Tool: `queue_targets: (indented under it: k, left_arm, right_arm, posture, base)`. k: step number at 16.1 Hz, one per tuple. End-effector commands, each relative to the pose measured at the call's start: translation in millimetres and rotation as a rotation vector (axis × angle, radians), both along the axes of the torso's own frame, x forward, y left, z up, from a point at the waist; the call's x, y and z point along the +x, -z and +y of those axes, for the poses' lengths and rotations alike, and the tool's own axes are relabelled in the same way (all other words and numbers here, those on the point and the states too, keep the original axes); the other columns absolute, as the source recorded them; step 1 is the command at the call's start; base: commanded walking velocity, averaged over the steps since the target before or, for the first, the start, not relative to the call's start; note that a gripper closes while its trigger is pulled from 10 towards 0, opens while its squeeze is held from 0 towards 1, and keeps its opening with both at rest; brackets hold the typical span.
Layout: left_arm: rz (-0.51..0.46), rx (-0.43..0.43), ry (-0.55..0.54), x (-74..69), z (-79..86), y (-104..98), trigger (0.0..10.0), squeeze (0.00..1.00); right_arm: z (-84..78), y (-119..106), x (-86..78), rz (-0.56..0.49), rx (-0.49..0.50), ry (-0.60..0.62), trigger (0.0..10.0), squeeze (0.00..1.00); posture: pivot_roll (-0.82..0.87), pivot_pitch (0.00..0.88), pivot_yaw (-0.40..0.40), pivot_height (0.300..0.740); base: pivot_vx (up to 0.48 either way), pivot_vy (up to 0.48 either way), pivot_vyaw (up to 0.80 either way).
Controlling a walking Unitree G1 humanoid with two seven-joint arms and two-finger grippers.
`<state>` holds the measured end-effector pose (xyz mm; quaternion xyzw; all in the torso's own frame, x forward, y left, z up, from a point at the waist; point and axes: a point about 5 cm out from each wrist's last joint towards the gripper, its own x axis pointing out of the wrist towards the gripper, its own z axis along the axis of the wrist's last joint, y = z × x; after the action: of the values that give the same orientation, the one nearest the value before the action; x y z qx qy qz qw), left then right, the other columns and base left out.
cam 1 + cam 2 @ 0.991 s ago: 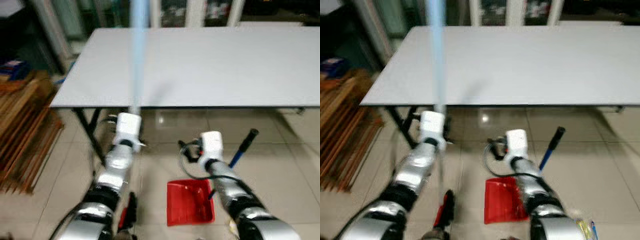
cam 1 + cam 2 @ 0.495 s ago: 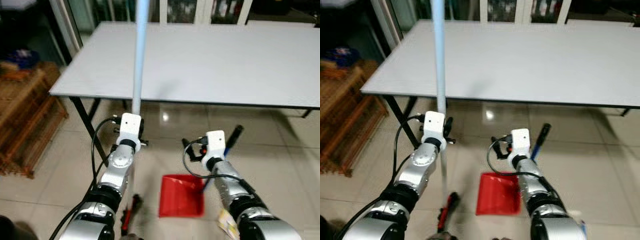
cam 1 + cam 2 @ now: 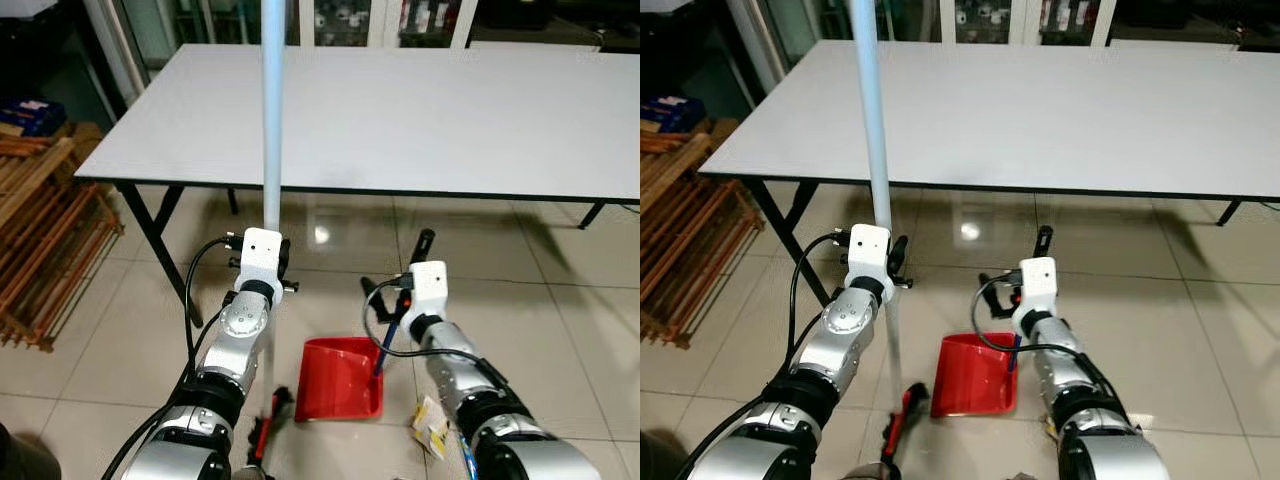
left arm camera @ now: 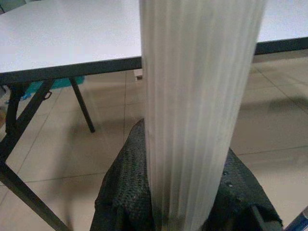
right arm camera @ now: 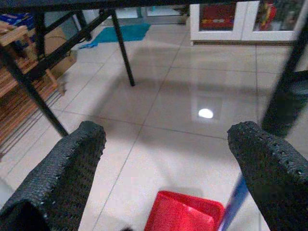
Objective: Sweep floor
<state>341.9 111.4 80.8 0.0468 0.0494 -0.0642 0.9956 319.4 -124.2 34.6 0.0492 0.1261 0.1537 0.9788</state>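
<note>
Left eye view: a grey desk (image 3: 450,110) spans the far side, its dark legs on a glossy tiled floor (image 3: 560,330). A wooden rack (image 3: 45,250) stands at far left. The pale broom handle (image 3: 271,110) rises upright in front of the desk edge, with the left end effector (image 3: 262,262) at its lower part. A red dustpan (image 3: 335,378) lies on the floor between the arms, its blue stick (image 3: 400,310) with a black grip just beside the right end effector (image 3: 425,290).

Right eye view: the red-and-black broom head (image 3: 902,415) rests near the dustpan's left edge.

Left wrist view: black fingers (image 4: 120,197) are clenched around the ribbed handle.

Right wrist view: fingers (image 5: 72,163) spread wide, released, above the dustpan.
</note>
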Motion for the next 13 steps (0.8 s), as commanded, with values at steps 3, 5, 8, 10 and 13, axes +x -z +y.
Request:
queue_targets:
  k: [3, 5, 8, 10, 13]
  left_arm:
    - [-0.026, -0.016, -0.018, 2.4, 4.8, -5.2, 10.0, 0.0]
    - [-0.027, -0.018, -0.016, 2.2, 4.5, -5.2, 10.0, 0.0]
    - [-0.02, -0.016, -0.013, 1.8, 4.1, -3.8, 10.0, 0.0]
    - [-0.016, -0.013, -0.012, 1.6, 4.1, -3.1, 10.0, 0.0]
    - [-0.013, -0.013, -0.018, 1.1, 5.0, -2.0, 10.0, 0.0]
  right_arm:
    - [1.7, -3.1, 2.0, -0.01, 0.005, -0.01, 10.0, 0.0]
    - [1.5, -2.9, 2.0, -0.01, 0.003, -0.01, 10.0, 0.0]
    - [0.5, -1.4, 1.2, -0.002, -0.009, -0.008, 10.0, 0.0]
    - [0.3, -0.9, 0.8, 0.0, -0.009, -0.009, 10.0, 0.0]
    - [0.1, -0.4, 0.4, 0.002, -0.009, -0.007, 10.0, 0.0]
  posture:
    - [0.05, 0.04, 0.01, 0.74]
    - [0.05, 0.039, 0.01, 0.74]
    - [0.05, 0.037, 0.01, 0.74]
    - [0.05, 0.04, 0.008, 0.74]
    - [0.05, 0.046, 0.008, 0.74]
  base:
    - [0.0, 0.0, 0.0]
    - [0.0, 0.0, 0.0]
    - [0.0, 0.0, 0.0]
    - [0.0, 0.0, 0.0]
    - [0.0, 0.0, 0.0]
